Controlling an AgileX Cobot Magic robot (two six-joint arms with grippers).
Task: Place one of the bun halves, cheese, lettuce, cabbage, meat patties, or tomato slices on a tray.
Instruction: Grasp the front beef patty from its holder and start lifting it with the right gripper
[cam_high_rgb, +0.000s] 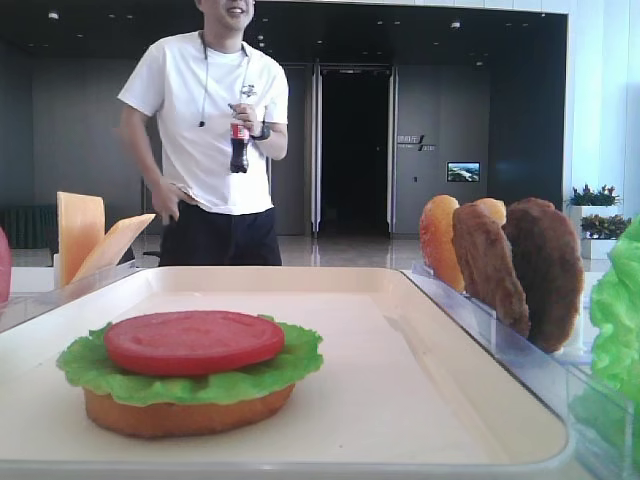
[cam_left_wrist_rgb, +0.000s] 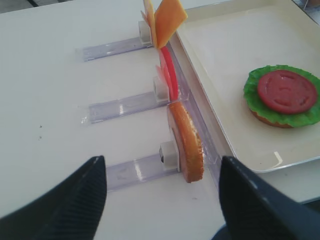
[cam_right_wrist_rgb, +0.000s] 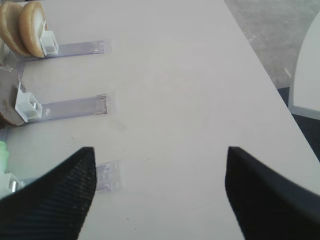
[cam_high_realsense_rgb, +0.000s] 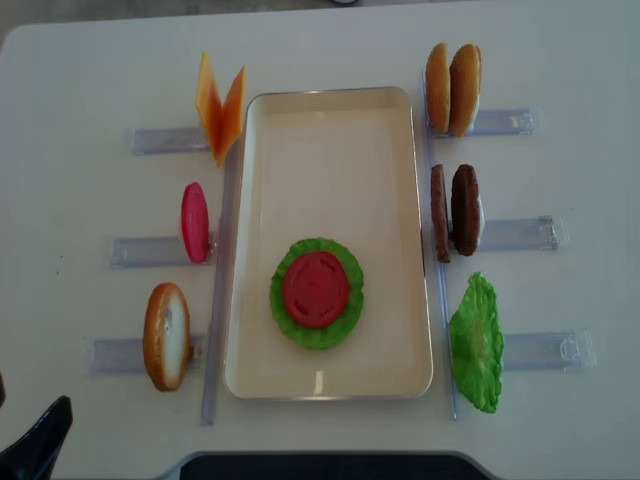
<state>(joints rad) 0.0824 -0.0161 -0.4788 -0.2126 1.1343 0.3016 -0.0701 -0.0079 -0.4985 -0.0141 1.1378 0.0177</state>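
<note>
The cream tray (cam_high_realsense_rgb: 330, 120) lies mid-table. On it a bun half (cam_high_rgb: 185, 412) carries lettuce (cam_high_realsense_rgb: 345, 322) and a tomato slice (cam_high_realsense_rgb: 316, 288). Left racks hold cheese (cam_high_realsense_rgb: 220, 105), a tomato slice (cam_high_realsense_rgb: 194, 222) and a bun half (cam_high_realsense_rgb: 166, 335). Right racks hold two bun halves (cam_high_realsense_rgb: 452, 88), two meat patties (cam_high_realsense_rgb: 455, 210) and a lettuce leaf (cam_high_realsense_rgb: 476, 343). My left gripper (cam_left_wrist_rgb: 162, 159) is open and empty, hovering well above and away from the near bun half (cam_left_wrist_rgb: 187, 145). My right gripper (cam_right_wrist_rgb: 160, 150) is open over bare table, right of the racks, with nothing between its fingers. No cabbage shows.
Clear plastic racks (cam_high_realsense_rgb: 520, 232) run along both long sides of the tray. A person holding a cola bottle (cam_high_rgb: 238, 145) stands behind the table. The table's right edge (cam_right_wrist_rgb: 270, 80) and floor show in the right wrist view.
</note>
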